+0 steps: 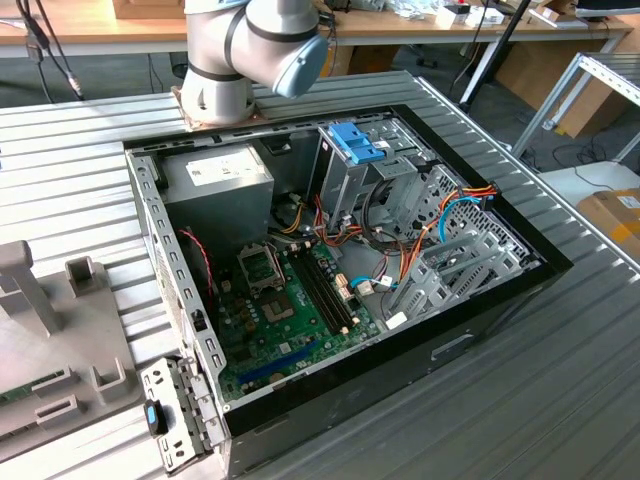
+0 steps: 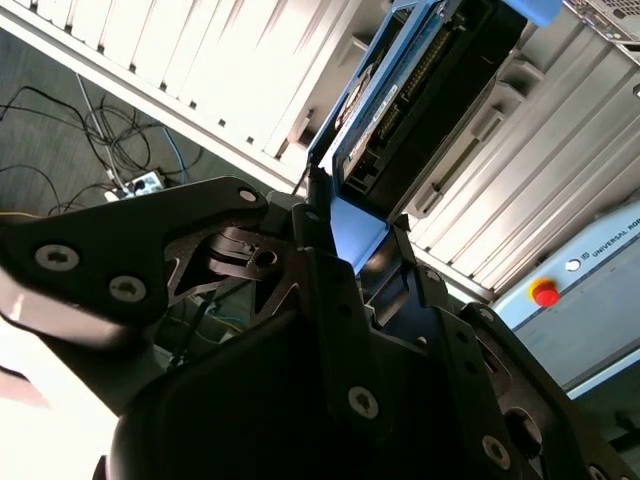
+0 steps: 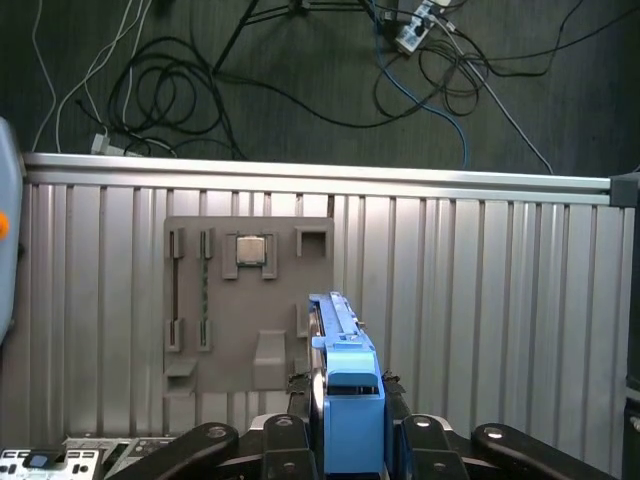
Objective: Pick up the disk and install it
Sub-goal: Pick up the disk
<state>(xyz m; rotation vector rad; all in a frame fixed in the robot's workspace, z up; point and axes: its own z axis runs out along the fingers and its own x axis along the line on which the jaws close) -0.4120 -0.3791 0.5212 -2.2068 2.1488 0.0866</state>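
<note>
Disk (image 2: pixel 430 90) sits clamped in the hand (image 2: pixel 355 225), its label (image 2: pixel 372 118) apparently illegible.

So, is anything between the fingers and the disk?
Nothing. In both wrist views the fingers clamp straight onto the disk, on its blue frame.

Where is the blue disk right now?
In both wrist views the disk is clamped in the gripper; in the first wrist view the grey parts tray on the ribbed table lies behind it.
</note>
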